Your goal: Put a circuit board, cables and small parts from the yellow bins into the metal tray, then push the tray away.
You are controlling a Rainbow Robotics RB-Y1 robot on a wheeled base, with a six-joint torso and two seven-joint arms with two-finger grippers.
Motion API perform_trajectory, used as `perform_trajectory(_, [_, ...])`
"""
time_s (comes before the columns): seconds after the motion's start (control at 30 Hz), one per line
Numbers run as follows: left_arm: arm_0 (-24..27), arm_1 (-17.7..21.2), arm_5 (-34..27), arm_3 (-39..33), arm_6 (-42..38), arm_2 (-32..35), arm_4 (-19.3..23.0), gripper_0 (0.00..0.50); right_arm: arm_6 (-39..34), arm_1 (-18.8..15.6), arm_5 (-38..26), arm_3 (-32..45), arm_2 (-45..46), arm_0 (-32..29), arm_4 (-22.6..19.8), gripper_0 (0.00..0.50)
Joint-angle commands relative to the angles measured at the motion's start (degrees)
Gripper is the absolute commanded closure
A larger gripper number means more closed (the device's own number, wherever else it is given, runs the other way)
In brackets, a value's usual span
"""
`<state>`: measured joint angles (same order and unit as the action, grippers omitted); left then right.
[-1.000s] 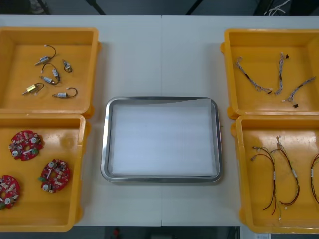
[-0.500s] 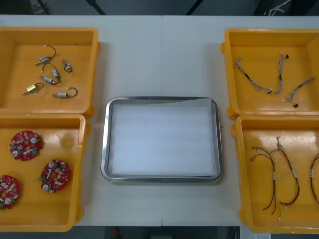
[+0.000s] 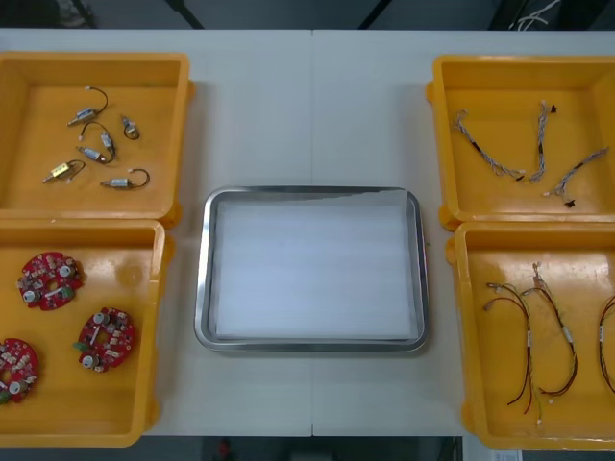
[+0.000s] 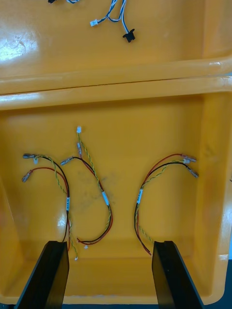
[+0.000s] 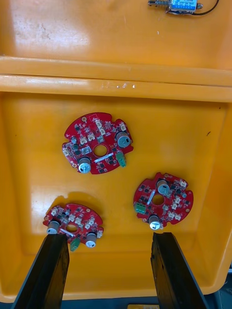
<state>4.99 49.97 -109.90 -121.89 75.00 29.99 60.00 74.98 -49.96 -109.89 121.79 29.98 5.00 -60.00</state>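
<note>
At mid-surface the tray (image 3: 205, 288) sits white inside, between the bins (image 3: 183, 134). Over the surface's near-left corner, left fingers (image 5: 46, 275) stand spread apart with nothing between them, above three boards (image 5: 98, 143); small parts (image 3: 94, 154) lie in the far-left bin. Over the near-right corner, right fingers (image 4: 48, 275) are likewise spread above red-yellow cables (image 4: 103, 197); blue-white cables (image 3: 539, 144) lie in the far-right bin.

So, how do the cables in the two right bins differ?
The blue and white cables are twisted and short, in the far bin; the red and yellow cables are longer, bent in loops, in the near bin. Both lie loose and end in small connectors.
</note>
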Motion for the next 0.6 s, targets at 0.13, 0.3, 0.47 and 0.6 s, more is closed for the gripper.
perform_trajectory(0.13, [0.01, 0.03, 0.00, -0.11, 0.00, 0.01, 0.00, 0.000, 0.02, -0.04, -0.01, 0.21, 0.02, 0.00, 0.00, 0.000])
perform_trajectory(0.3, [0.01, 0.03, 0.00, -0.11, 0.00, 0.01, 0.00, 0.000, 0.02, -0.04, -0.01, 0.21, 0.02, 0.00, 0.00, 0.000])
perform_trajectory(0.47, [0.01, 0.03, 0.00, -0.11, 0.00, 0.01, 0.00, 0.000, 0.02, -0.04, -0.01, 0.21, 0.02, 0.00, 0.00, 0.000])
perform_trajectory(0.6, [0.01, 0.03, 0.00, -0.11, 0.00, 0.01, 0.00, 0.000, 0.02, -0.04, -0.01, 0.21, 0.02, 0.00, 0.00, 0.000])
